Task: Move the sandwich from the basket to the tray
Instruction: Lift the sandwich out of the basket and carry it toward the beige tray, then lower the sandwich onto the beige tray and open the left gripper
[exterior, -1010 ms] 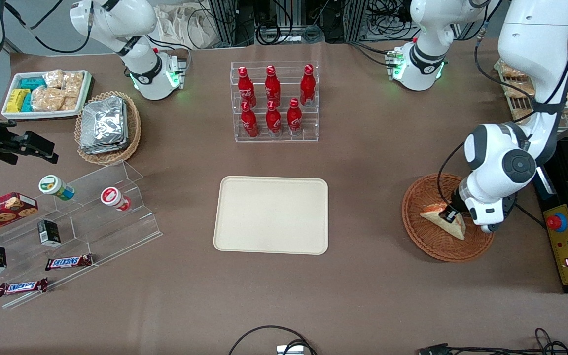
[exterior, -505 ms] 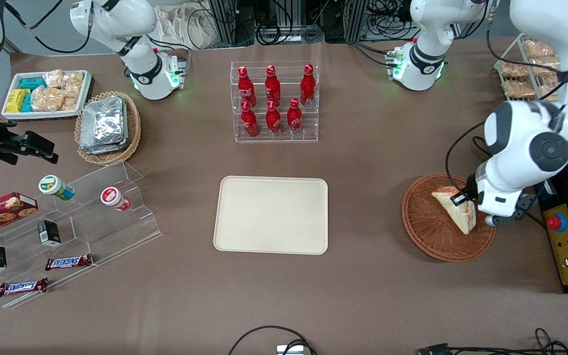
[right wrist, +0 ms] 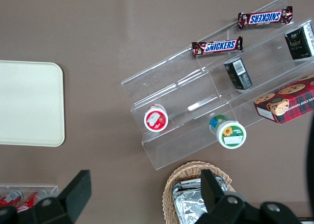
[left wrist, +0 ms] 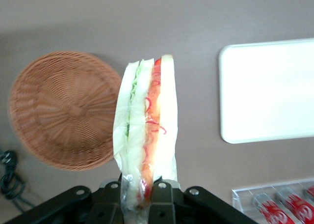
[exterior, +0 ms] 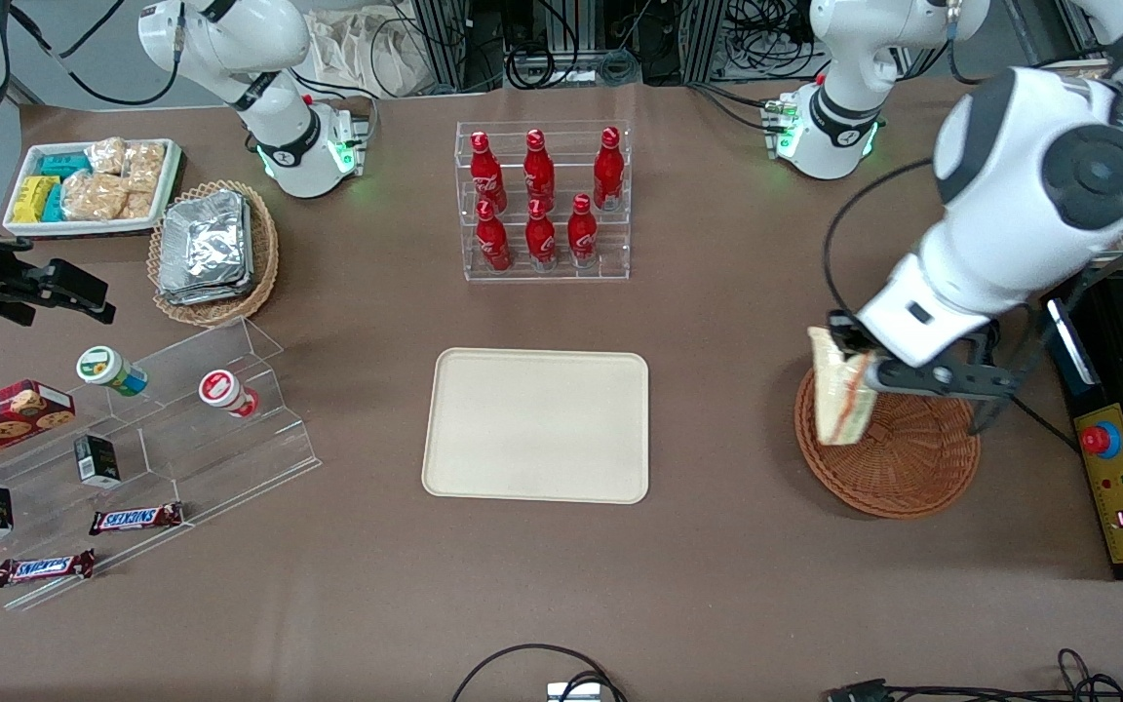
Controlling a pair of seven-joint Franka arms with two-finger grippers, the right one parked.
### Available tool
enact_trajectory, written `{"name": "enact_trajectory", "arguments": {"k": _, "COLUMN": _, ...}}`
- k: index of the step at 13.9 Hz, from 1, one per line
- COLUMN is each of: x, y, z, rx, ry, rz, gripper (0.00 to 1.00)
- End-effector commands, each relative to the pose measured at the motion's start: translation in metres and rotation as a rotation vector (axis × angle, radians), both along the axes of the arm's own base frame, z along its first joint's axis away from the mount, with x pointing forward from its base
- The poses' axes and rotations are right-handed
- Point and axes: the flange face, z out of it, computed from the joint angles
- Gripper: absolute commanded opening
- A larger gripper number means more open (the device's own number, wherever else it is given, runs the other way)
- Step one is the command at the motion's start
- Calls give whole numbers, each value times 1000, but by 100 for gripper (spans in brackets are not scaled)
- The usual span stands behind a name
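So the gripper (exterior: 864,366) has the sandwich (exterior: 839,395) pinched by one end, and it's hanging up in the air over the rim of the round wicker basket (exterior: 898,458), on the edge that faces the tray (exterior: 536,425). From the wrist camera you can see the gripper (left wrist: 147,189) clamped on the plastic-wrapped wedge, with the sandwich (left wrist: 146,135) edge-on so the green lettuce and red filling layers show between the white bread. The basket (left wrist: 61,111) underneath has nothing in it, and the tray (left wrist: 267,89) is bare too, sitting mid-worktop well apart from the basket. The acrylic rack of red soda bottles (exterior: 542,200) stands farther from the front camera than the tray. Over toward the parked arm's end there's the clear stepped stand (exterior: 162,429) with Snickers bars (exterior: 135,518) on it.
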Motion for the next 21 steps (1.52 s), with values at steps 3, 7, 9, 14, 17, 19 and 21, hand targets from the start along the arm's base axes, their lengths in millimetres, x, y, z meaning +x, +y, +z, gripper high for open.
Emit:
{"name": "enact_trajectory", "arguments": {"k": 3, "x": -7, "y": -154, "z": -43, "rx": 36, "ry": -28, "rz": -41, "gripper": 0}}
{"name": "enact_trajectory", "arguments": {"k": 7, "x": -11, "y": -228, "z": -150, "rx": 97, "ry": -61, "rz": 1, "gripper": 0}}
{"name": "enact_trajectory", "arguments": {"k": 9, "x": -10, "y": -242, "z": -204, "rx": 100, "ry": -48, "rz": 76, "gripper": 0}}
{"name": "enact_trajectory", "arguments": {"k": 14, "x": -17, "y": -254, "z": -278, "rx": 133, "ry": -64, "rz": 151, "gripper": 0}}
{"name": "enact_trajectory", "arguments": {"k": 17, "x": -18, "y": -255, "z": -304, "rx": 155, "ry": -76, "rz": 145, "gripper": 0}}
{"name": "enact_trajectory", "arguments": {"k": 19, "x": -20, "y": -257, "z": -309, "rx": 140, "ry": -84, "rz": 161, "gripper": 19}}
{"name": "enact_trajectory", "arguments": {"k": 21, "x": -19, "y": -256, "z": -307, "rx": 137, "ry": -88, "rz": 162, "gripper": 100}}
